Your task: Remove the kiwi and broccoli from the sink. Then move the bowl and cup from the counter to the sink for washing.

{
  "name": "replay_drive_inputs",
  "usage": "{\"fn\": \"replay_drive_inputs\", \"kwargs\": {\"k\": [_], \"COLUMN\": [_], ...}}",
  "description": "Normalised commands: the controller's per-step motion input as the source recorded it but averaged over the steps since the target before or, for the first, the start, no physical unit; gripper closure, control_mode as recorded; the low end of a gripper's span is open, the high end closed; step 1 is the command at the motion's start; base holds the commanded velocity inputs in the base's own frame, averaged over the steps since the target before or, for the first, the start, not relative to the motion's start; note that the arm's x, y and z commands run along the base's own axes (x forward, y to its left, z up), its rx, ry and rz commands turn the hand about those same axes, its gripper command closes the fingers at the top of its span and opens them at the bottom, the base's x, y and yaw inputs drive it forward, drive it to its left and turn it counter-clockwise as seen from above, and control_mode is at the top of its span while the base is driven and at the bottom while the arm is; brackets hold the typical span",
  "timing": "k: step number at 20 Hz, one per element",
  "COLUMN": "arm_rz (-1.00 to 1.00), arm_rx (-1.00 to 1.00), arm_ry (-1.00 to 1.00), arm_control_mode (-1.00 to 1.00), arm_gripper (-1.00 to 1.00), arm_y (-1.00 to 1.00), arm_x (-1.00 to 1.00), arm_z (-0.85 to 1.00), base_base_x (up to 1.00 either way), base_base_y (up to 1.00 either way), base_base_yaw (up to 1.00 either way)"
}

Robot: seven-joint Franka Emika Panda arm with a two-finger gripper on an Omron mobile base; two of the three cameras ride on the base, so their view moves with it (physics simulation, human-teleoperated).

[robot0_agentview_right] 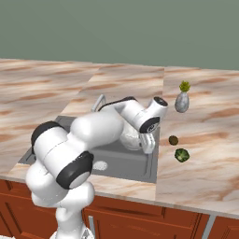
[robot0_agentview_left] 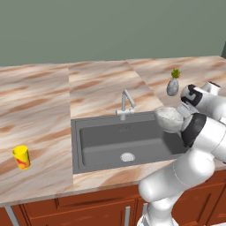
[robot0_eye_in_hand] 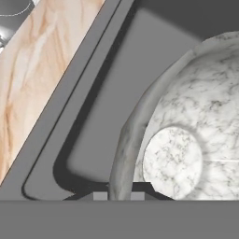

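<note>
Even, soft rendered light, faint shadows (deeper inside basin), no blur

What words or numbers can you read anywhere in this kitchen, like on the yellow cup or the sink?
None: no word or number can be read here.
Cup: a red-orange mark on its side, a blotch, not letters.
Sink: a faint mark on the back wall under the tap, too small and blurred to read.
Bowl: only grey marble veins, no writing.
Vase: plain grey, no label.
</note>
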Motion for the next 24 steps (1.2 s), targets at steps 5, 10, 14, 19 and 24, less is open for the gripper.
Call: {"fn": "replay_drive_inputs", "kwargs": {"k": [5, 10, 14, 19, 24], "arm_rz": [0.0, 0.0, -0.04, -0.06, -0.06], "arm_rx": [0.0, 0.0, 0.0, 0.0, 0.0], "arm_ry": [0.0, 0.01, 0.0, 0.02, 0.05], "arm_control_mode": [-1.0, -1.0, -1.0, -1.0, -1.0], "arm_gripper": [1.0, 1.0, 1.0, 1.0, 1.0], "arm_y": [0.17, 0.2, 0.21, 0.17, 0.17], "arm_x": [0.16, 0.11, 0.03, 0.05, 0.06], "arm_z": [-0.24, -0.23, -0.2, -0.2, -0.19], "base_base_x": [0.0, 0.0, 0.0, 0.0, 0.0], "base_base_y": [0.0, 0.0, 0.0, 0.0, 0.0], "base_base_yaw": [0.0, 0.0, 0.0, 0.0, 0.0]}}
